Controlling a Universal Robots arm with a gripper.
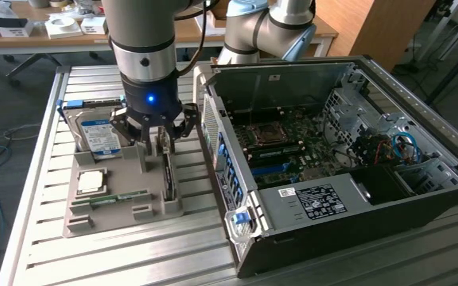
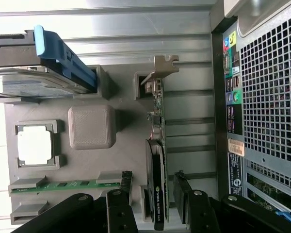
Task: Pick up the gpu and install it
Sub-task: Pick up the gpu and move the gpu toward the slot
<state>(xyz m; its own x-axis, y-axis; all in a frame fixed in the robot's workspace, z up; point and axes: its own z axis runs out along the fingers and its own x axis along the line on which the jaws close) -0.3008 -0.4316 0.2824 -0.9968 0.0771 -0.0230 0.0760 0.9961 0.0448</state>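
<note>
Under the gripper (image 2: 153,182), thin black gpu (image 2: 158,121) stands edge-on.

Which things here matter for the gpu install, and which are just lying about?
Job: gpu, upright in the gray tray; gripper straddling it; open computer case.
Lying about: hard drive, processor chip, RAM stick, all in the tray.

The silver-grey tubular arm (image 1: 143,36) ends in a black wrist with a glowing blue light (image 1: 151,98), a black cable (image 1: 203,30) alongside it, and a black hand (image 1: 159,138) of bolted linkage fingers (image 2: 119,213).
</note>
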